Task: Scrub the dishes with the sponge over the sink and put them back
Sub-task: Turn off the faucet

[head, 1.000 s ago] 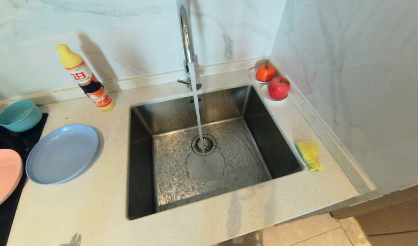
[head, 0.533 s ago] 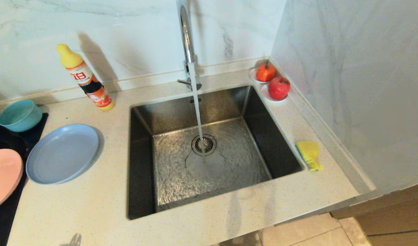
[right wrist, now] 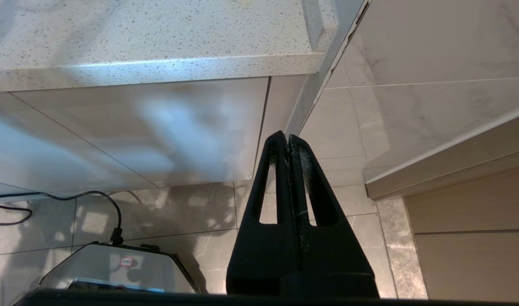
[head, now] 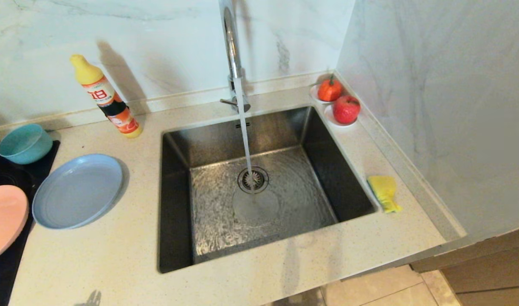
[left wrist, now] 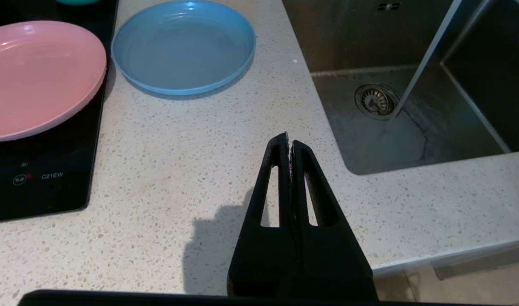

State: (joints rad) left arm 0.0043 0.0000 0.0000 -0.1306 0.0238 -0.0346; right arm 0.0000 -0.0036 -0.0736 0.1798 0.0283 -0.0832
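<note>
Steel sink [head: 179,212] set in a speckled countertop [head: 115,263], tap [head: 232,51] running onto the drain. Left of the sink: blue plate [head: 77,191], then pink plate [head: 2,219] on a black hob [head: 4,272]; teal bowl [head: 23,143] behind them. Right of the sink, beside its rim: yellow sponge [head: 383,191]. Detergent bottle [head: 106,97] stands behind the sink's left corner. Left gripper [left wrist: 290,142], fingers pressed together and empty, hangs over the counter before the sink; right gripper [right wrist: 288,142], likewise closed and empty, hangs higher than the counter, just past its front edge, above the floor.
</note>
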